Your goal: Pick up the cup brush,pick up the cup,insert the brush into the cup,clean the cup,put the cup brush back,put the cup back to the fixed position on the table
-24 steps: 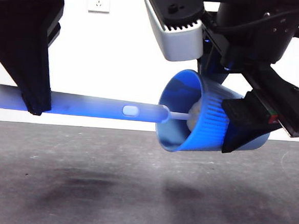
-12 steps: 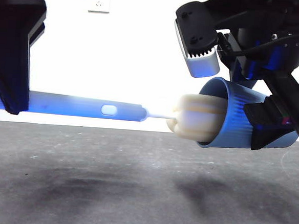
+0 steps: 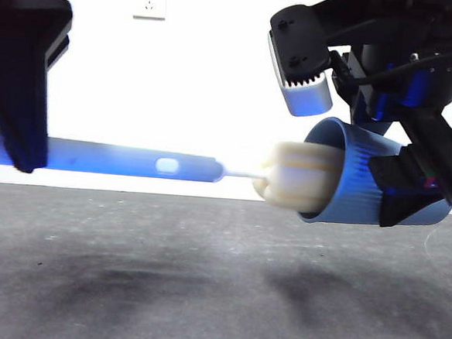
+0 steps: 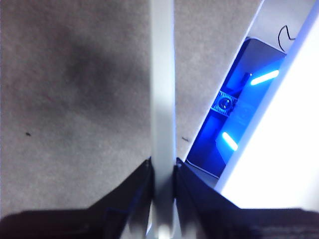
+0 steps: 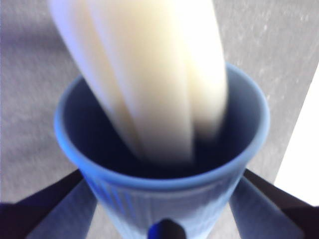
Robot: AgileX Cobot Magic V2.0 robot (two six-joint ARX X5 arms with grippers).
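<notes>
Both items hang well above the table (image 3: 202, 292). The right gripper (image 3: 411, 190) is clenched on the ribbed cup (image 3: 357, 186), tipped sideways; thin plastic, likely light and crushable. The left gripper (image 4: 162, 172) grasps the cup brush (image 3: 172, 166) by its stiff handle, its soft sponge head half inside the mouth.

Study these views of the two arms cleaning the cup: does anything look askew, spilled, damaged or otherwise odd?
Nothing stands out. The left gripper holds the cup brush level by its handle; the right gripper holds the cup on its side above the table, sponge head partly in its mouth. No spill or damage shows.
</notes>
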